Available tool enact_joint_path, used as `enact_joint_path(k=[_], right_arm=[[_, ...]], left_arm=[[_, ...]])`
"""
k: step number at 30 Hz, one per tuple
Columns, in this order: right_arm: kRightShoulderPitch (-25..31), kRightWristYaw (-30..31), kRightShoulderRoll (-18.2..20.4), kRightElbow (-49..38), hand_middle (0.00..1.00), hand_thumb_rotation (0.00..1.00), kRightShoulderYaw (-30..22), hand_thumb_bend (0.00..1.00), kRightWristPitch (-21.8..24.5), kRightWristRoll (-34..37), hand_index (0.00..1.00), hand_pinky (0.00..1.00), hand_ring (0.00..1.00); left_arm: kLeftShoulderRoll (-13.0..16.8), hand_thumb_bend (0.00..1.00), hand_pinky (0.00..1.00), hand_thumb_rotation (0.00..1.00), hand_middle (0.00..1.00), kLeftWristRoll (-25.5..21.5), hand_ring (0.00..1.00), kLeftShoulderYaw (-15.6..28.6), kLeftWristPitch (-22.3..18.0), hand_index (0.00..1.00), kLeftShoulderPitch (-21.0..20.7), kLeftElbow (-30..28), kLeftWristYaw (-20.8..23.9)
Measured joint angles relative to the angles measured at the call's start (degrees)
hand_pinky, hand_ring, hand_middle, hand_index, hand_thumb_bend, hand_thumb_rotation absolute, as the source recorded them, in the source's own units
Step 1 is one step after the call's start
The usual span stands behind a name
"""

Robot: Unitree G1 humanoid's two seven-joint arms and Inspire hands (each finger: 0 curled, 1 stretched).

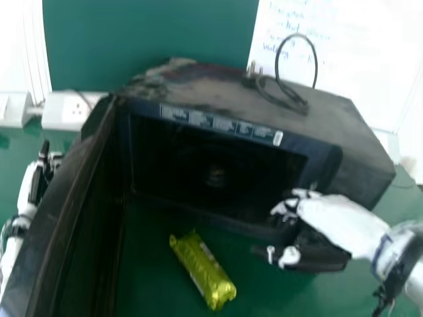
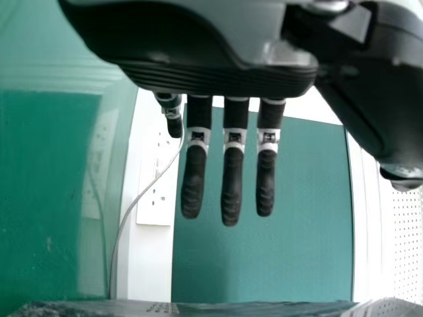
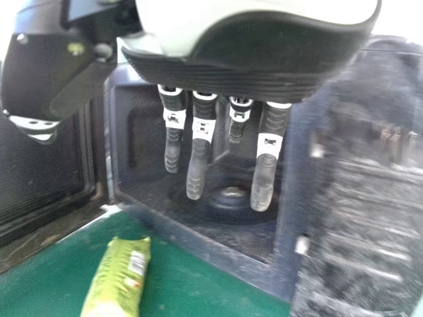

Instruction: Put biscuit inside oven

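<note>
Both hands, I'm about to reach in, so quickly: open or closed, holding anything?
Left hand: open, fingers straight, holding nothing.
Right hand: open, fingers straight, holding nothing.

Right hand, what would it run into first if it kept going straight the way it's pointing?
Likely the inside of the open oven: the right hand points into its cavity. Depth is unclear, so it might brush the front frame beside its fingers first.
</note>
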Motion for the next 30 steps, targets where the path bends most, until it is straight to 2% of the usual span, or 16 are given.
enact_joint_path(k=[4, 10, 13, 17, 19, 21, 24, 28, 30], right_arm=[[-1.9, 0.1, -1.6, -0.6, 0.77, 0.66, 4.3, 0.9, 1.7, -1.0, 0.86, 0.43, 0.65], [-5.6, 0.4, -3.8, -0.5, 0.87, 0.62, 9.5, 0.91, 3.7, -2.6, 0.91, 0.62, 0.79], [-6.9, 0.6, -4.1, -1.1, 0.89, 0.59, 10.6, 0.9, 6.6, -2.6, 0.92, 0.7, 0.83], [-8.3, 0.5, -4.0, -2.0, 0.9, 0.56, 12.0, 0.89, 10.0, -2.4, 0.93, 0.74, 0.85], [-8.8, 0.2, -3.5, -3.2, 0.92, 0.54, 13.1, 0.89, 13.3, -2.4, 0.93, 0.76, 0.87], [-8.8, -0.9, -2.5, -4.0, 0.92, 0.54, 14.6, 0.88, 15.7, -2.5, 0.92, 0.73, 0.87], [-8.8, -2.7, -2.0, -4.9, 0.93, 0.61, 18.9, 0.93, 17.8, -4.9, 0.93, 0.77, 0.89], [-12.5, -3.0, -1.9, -5.4, 0.94, 0.61, 27.9, 0.95, 22.1, -8.0, 0.94, 0.79, 0.93], [-15.8, -2.7, -1.5, -5.3, 0.94, 0.57, 32.4, 0.95, 24.4, -9.4, 0.93, 0.82, 0.93]], left_arm=[[-0.1, 0.52, 0.28, 0.06, 0.43, 0.1, 0.33, -0.1, 0.0, 0.49, 0.0, -0.2, 0.1], [-1.2, 0.52, 0.28, 0.06, 0.43, 0.2, 0.33, -0.4, 0.6, 0.49, 0.1, -2.0, 1.1], [-1.6, 0.52, 0.28, 0.06, 0.42, 0.3, 0.33, -1.1, 1.9, 0.49, 0.3, -3.4, 1.5], [-1.6, 0.52, 0.28, 0.05, 0.42, 0.4, 0.33, -1.4, 2.1, 0.49, 0.4, -3.9, 1.3], [-1.6, 0.52, 0.28, 0.05, 0.42, 0.4, 0.33, -1.4, 2.0, 0.49, 0.5, -3.9, 1.2], [-1.6, 0.52, 0.28, 0.05, 0.42, 0.6, 0.33, -1.6, 1.8, 0.49, 0.6, -3.9, 1.2], [-1.7, 0.52, 0.27, 0.05, 0.42, 1.0, 0.32, -1.9, 1.5, 0.49, 0.8, -3.9, 1.0], [-1.7, 0.52, 0.27, 0.05, 0.42, 1.0, 0.32, -1.9, 0.4, 0.49, 1.0, -3.9, 0.5], [-1.7, 0.52, 0.27, 0.06, 0.42, 1.4, 0.33, -2.0, 0.3, 0.49, 1.1, -4.0, 0.5]])
